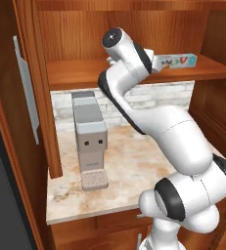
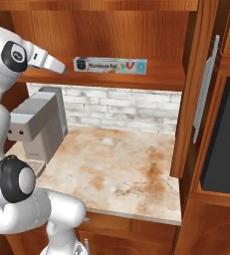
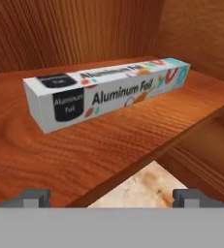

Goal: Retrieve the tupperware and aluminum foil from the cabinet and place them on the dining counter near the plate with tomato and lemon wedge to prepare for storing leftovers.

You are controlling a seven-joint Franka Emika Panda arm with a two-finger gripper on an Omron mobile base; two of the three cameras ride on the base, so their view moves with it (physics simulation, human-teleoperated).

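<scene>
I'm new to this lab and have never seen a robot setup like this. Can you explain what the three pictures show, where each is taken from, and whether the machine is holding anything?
All three are rendered pictures of one moment in a simulated kitchen. The white jointed machine is a robot arm on a driving base. Two cameras ride on that base, behind the arm to its left and right, so they show the same wooden cabinet from two sides. The third camera sits on the hand and looks along the gripper, whose two dark fingertips stand wide apart at the bottom edge.

On the shelf lies a long aluminum foil box. Below, on the marble-look counter, stands a grey coffee machine. The gripper is open and holds nothing; it faces the box without touching it.
</scene>
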